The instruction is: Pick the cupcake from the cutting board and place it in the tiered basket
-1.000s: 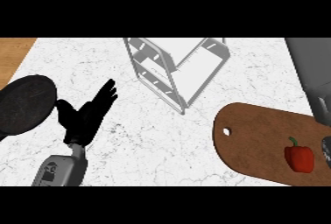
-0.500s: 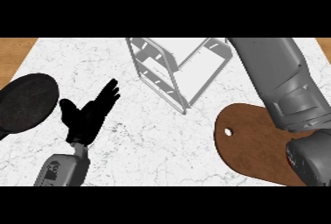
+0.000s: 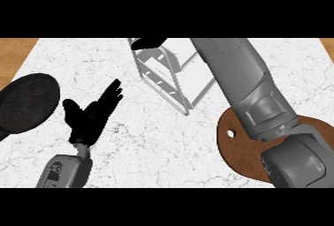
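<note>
The worktop [image 3: 130, 145] is white marble with fine grey veins, and strips of brown wood show past its far left and far right corners. Nearest, at the near right edge, lies the brown cutting board [image 3: 238, 150] with a small hole by its left rim; the grey right forearm [image 3: 261, 101] crosses it and hides most of its surface. No cupcake shows on the bare part of the board, and where the cupcake is cannot be told.

Near the worktop's near left edge the left hand [image 3: 91, 115] rests open, fingers straight and pointing toward the far right, thumb spread to the left. Just left of it, at the left edge, a round black pan [image 3: 27, 106] lies flat — apart from the hand.

Further back, at the middle of the far edge, stands the tiered basket [image 3: 171, 79], a pale wire frame seen from above. The right hand [image 3: 149, 42] is over the basket's far left corner at the worktop's far edge — only a dark part of it shows, and whether its fingers are open or curled cannot be told.
</note>
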Controlling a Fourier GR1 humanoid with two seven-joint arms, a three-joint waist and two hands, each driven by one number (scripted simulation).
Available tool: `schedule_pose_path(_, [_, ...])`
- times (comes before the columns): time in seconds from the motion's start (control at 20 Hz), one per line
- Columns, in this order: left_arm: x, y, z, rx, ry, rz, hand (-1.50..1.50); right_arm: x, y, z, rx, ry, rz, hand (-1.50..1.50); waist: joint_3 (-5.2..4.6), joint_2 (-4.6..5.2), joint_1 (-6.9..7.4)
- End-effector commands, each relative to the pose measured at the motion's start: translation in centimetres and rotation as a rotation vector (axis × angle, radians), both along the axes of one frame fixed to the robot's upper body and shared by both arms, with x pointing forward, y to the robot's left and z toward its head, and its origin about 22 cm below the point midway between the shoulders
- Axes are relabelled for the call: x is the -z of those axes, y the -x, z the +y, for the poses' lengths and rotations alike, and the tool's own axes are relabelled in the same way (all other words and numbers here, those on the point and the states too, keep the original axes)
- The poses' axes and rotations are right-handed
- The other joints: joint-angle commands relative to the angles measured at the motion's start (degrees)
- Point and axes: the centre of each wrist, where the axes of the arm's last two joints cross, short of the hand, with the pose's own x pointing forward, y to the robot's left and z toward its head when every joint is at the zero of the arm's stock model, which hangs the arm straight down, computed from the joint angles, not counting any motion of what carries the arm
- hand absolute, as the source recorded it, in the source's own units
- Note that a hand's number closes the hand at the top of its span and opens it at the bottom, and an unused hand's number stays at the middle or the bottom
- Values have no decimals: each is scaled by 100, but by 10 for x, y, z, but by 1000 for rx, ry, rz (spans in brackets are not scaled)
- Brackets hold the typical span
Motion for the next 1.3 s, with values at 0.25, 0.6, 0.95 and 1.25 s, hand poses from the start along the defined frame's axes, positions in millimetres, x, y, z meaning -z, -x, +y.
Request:
schedule_pose_path(0.25, [-9, -2, -10, -5, -13, -1, 0, -22, -1, 1, 146, -195, -88, -150, -1, -7, -31])
schedule_pose_path(0.6, [1, 4, 4, -17, 10, 5, 0, -18, -21, -95, 373, -259, 62, -150, 0, 4, -90])
schedule_pose_path(0.95, [-13, 0, 0, -12, -1, -18, 0, -25, -12, -246, 356, -164, 55, -150, 15, 70, -31])
schedule_pose_path(1.25, [-7, 0, 5, 8, -4, -22, 0, -36, 17, -334, 277, -92, 44, -150, 21, 117, 50])
